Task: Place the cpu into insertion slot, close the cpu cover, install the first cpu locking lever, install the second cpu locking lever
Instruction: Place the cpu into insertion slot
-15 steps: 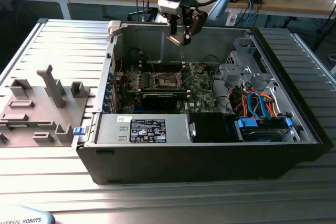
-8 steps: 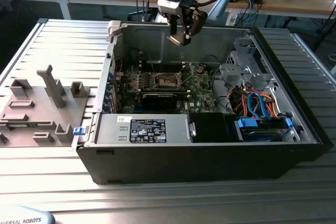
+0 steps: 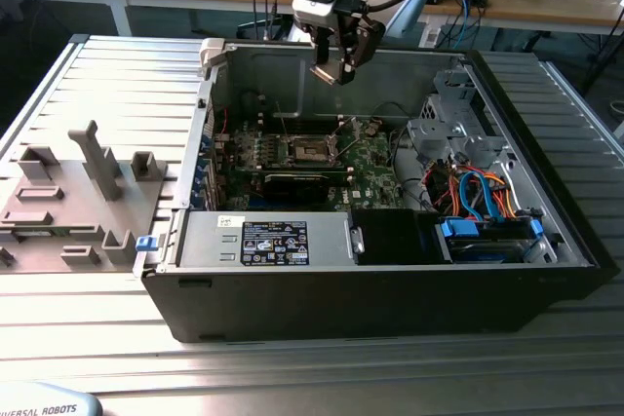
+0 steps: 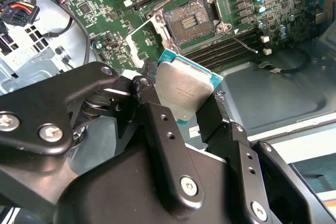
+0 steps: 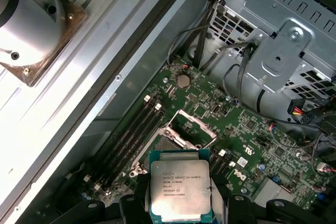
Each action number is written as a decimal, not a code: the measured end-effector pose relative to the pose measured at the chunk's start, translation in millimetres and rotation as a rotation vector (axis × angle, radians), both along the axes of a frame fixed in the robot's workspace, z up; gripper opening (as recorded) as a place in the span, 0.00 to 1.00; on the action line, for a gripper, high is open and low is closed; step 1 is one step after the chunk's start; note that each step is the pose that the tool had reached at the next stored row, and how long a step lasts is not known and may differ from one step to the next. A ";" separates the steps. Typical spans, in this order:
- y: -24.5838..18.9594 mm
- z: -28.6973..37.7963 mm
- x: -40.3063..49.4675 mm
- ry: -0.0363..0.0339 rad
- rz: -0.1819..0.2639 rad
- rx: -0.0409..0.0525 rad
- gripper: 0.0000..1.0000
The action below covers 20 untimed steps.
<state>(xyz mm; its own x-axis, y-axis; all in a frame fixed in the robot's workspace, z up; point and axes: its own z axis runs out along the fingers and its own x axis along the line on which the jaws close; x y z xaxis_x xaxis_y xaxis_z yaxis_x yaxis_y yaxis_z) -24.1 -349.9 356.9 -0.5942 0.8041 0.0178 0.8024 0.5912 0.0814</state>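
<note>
1. Exterior view, widest thing first: a ribbed metal table (image 3: 117, 75), bearing a black computer case (image 3: 370, 299) laid on its side with the panel off.
2. Inside, flat on the case floor: the green board (image 3: 375, 158), open to reach from above.
3. Hanging in front of the case's far wall, well above the board: the gripper (image 3: 336, 70). Jaws part-way closed and clamped on two opposite edges of the chip (image 4: 186, 87), plain in the second wrist view; nothing else in the grasp.
4. On the board, in the first wrist view: the cover (image 5: 193, 128), a thin silver frame, seemingly swung up and open rather than lying flat.
5. Beside that frame: the socket (image 4: 191, 22), square and dark, contacts bare, nothing seated in it.
6. Smallest: the chip itself, in the air, metal top showing in both wrist views, well apart from the socket and touching only the jaws.
7. Step in hand, by the look of it: carrying the chip to the socket. Worth doing slowly. Square the chip's edges to the socket's rim while high, keep it level, come straight down, and steer clear of the raised cover. No sliding across the contacts, probably the easiest way to bend them. No pressing either; better to let go only once flat within the rim.
</note>
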 end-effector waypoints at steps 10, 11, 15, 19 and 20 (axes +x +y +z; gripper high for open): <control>0.0 0.0 0.0 0.0000 -0.007 0.0000 0.54; 0.0 0.0 0.0 -0.0001 -0.008 0.0000 0.54; 0.0 0.0 0.0 -0.0001 -0.010 0.0000 0.54; 0.0 0.0 0.0 0.0000 -0.014 0.0000 0.54; 0.0 0.0 0.0 0.0000 -0.014 0.0000 0.54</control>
<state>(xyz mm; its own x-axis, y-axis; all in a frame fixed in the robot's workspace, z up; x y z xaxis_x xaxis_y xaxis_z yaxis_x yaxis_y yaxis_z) -24.1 -349.9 356.9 -0.5827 0.8125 0.0177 0.8107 0.5797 0.0814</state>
